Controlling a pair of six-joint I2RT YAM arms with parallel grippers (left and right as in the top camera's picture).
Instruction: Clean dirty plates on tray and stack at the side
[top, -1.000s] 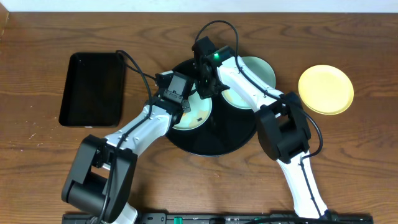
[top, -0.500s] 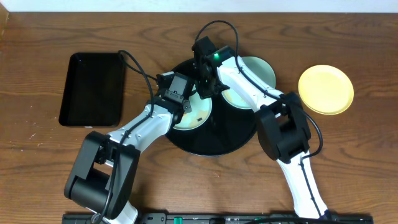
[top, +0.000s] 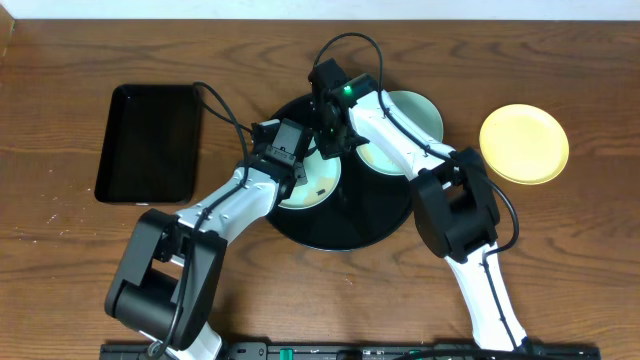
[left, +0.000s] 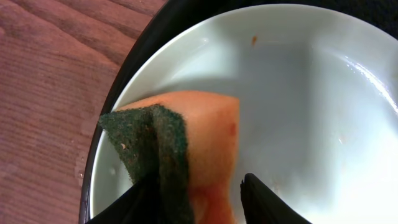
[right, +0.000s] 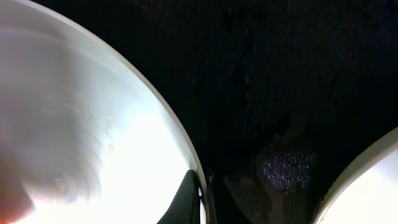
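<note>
The round black tray (top: 340, 232) sits in the middle of the table (top: 60, 250) with two mint plates on it: the left mint plate (top: 320, 187) by its left edge and the right mint plate (top: 415, 115) at its far right. The yellow plate (top: 524, 144) rests on the table to the right, apart from the tray. The left hand (left: 198, 185) is spread over the left mint plate, with an orange sponge (left: 199, 124) with a green scouring face lying between its fingers. The right hand (right: 199, 194) is pressed together, pinching that plate's rim. A rectangular black tray (top: 150, 142) lies at the left.
</note>
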